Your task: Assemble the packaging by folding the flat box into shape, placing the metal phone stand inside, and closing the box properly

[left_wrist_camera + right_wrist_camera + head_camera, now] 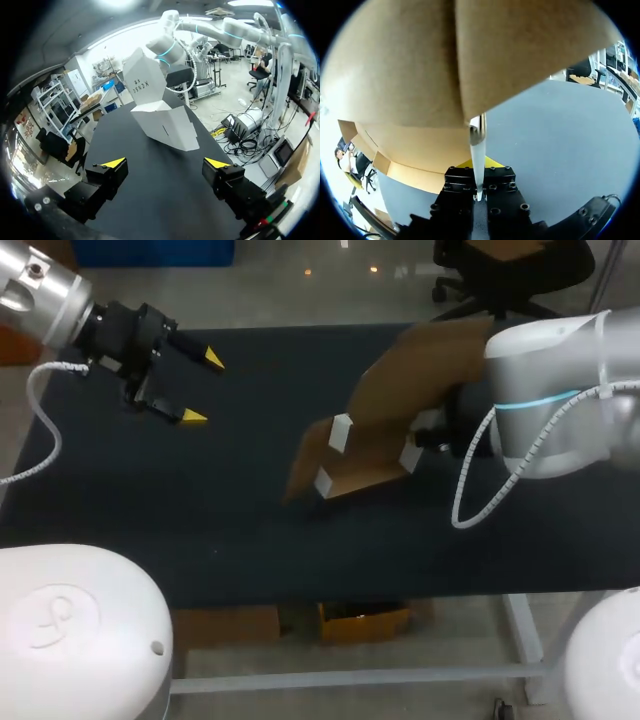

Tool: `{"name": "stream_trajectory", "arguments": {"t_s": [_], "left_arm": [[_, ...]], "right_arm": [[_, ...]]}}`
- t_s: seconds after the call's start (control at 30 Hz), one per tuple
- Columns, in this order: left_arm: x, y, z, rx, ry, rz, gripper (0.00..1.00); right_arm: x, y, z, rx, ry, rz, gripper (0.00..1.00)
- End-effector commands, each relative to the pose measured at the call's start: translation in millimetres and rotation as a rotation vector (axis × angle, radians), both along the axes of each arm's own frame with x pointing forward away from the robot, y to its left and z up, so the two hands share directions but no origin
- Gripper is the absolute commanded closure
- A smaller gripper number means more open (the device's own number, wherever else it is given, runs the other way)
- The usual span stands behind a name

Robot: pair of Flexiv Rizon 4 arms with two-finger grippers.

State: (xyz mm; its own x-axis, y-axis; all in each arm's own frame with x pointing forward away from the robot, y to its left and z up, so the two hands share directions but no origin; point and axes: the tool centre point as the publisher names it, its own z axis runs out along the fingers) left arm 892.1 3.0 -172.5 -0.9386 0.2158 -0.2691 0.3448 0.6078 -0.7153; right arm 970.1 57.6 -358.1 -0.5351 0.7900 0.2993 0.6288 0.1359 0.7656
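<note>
A partly folded cardboard box (385,405), brown inside and white outside, tilts over the middle right of the black table (200,500), its lower corner at or near the surface. Our right gripper (477,167) pinches the thin edge of one panel between its fingers. Our left gripper (200,387) hovers well apart at the far left, fingers spread and empty. We judge the box light, thin, springy and easily creased. Flat panels beside fold lines look safest to grip.
</note>
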Motion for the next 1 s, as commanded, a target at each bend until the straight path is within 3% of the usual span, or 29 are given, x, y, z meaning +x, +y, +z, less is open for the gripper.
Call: {"name": "stream_trajectory", "arguments": {"t_s": [0.03,0.27,0.73,1.0], "left_arm": [[1.1,0,0.8,0.004,0.004,-0.004,0.0],[1.8,1,0.9,0.014,0.003,-0.003,0.0],[10.0,26,-9.0,0.18,0.032,0.078,0.0],[10.7,38,-15.4,0.205,0.051,0.092,0.0]], "right_arm": [[1.9,-4,4,-0.01,0.084,0.076,1.0],[8.2,-13,10,-0.052,0.133,0.065,1.0],[15.1,-33,15,-0.115,0.376,0.096,1.0],[16.3,-30,18,-0.213,0.483,0.084,1.0]]}}
